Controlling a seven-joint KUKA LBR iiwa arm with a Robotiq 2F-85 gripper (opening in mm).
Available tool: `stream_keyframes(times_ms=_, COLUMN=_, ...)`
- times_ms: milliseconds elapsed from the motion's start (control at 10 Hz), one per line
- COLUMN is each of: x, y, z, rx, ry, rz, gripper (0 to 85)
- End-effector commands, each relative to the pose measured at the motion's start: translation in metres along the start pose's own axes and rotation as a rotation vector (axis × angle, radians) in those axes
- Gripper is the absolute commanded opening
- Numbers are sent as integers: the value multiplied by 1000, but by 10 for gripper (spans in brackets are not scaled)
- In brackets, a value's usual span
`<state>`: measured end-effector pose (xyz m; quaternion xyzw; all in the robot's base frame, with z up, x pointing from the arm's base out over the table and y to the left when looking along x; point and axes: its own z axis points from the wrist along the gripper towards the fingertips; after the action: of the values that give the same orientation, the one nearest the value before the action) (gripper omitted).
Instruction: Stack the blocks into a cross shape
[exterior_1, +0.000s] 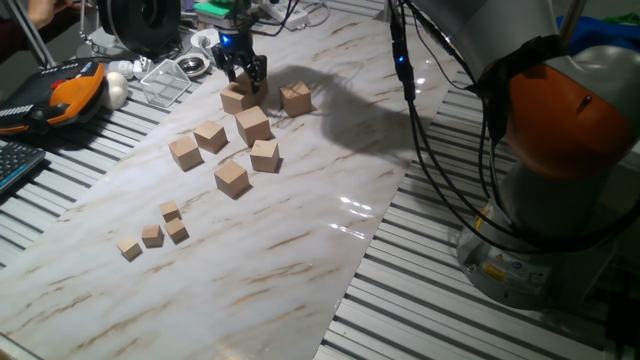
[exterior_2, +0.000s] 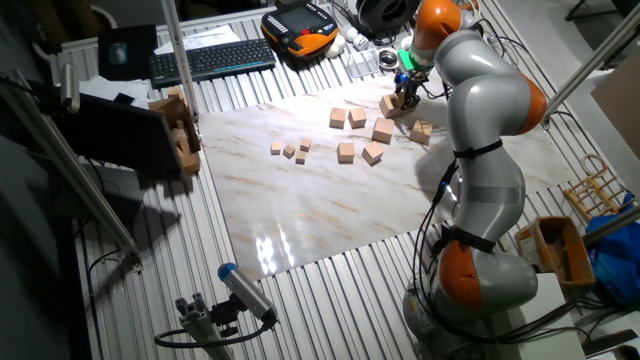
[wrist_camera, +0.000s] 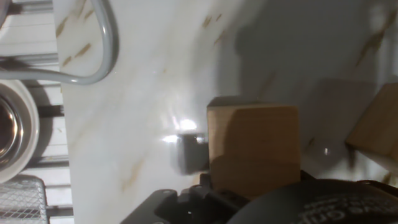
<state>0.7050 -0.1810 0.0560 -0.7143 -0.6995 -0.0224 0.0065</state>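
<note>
Two dark fingers of our gripper (exterior_1: 243, 72) come down over a light tan wooden cube (exterior_1: 238, 98) at the far end of the white marble-patterned board (exterior_1: 300, 240); in the hand view that cube (wrist_camera: 252, 149) fills the middle of the picture with the black gripper body just below it, but we cannot tell whether the fingers are pinching it or only straddling it. Just beside it to the right sits another tan wooden cube (exterior_1: 296, 98), set apart from the rest. Nearer the camera lie five more cubes of the same kind: one (exterior_1: 253, 125) close to the gripper, then one (exterior_1: 210, 135), one (exterior_1: 185, 152), one (exterior_1: 264, 155) and one (exterior_1: 232, 177), all loose and apart on the board. Further toward the near left we see four much smaller tan cubes (exterior_1: 160, 230) in a loose cluster. Beyond the board's far edge lie an orange and black handheld pendant (exterior_1: 70, 90) and a dark keyboard (exterior_2: 212, 58).
</note>
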Motion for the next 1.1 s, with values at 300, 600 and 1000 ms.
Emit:
stream_keyframes(times_ms=300, x=1, y=0, z=1, rx=12, ry=-7, rz=19, gripper=0)
stream_keyframes(times_ms=600, x=1, y=-1, z=-1, rx=8, ry=-15, rz=15, gripper=0)
stream_keyframes(times_ms=1000, x=1, y=-1, z=-5, rx=5, ry=-19, rz=9, gripper=0)
